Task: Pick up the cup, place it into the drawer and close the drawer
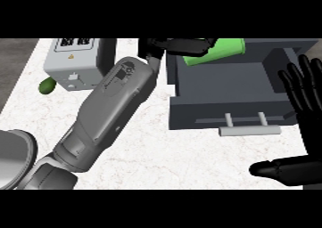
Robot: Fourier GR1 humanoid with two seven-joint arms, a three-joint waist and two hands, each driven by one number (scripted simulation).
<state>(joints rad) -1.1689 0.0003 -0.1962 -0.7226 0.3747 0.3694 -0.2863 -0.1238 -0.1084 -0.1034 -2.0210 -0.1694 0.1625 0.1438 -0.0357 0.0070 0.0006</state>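
1. Holding the green cup (219,51) at the upper centre of the frame, the left robot hand (183,46) is curling its fingers round the cup's left end; the cup is lying tilted on its side over the back of the open drawer (222,91).
2. The left forearm is running diagonally from the lower left of the frame up to that hand, crossing the marbled tabletop (156,156).
3. The right robot hand (308,129) is showing at the right edge of the frame, fingers straight and spread, thumb out to the left, holding nothing and resting.
4. The drawer is standing pulled out, its front panel and pale bar handle (249,130) facing the lower part of the frame; its grey interior is showing beneath the cup.
5. Judging handling: the cup is looking like a rigid, light, smooth-walled vessel, so it is likely to slip if pinched at the rim; taking hold round the body wall is the safer choice, as the hand is doing.
6. Judging progress: the placing step is under way; releasing into the drawer and pushing the front shut are not yet done.
7. At the upper left, a grey box appliance (77,60) is standing with a small green object (47,85) beside it.
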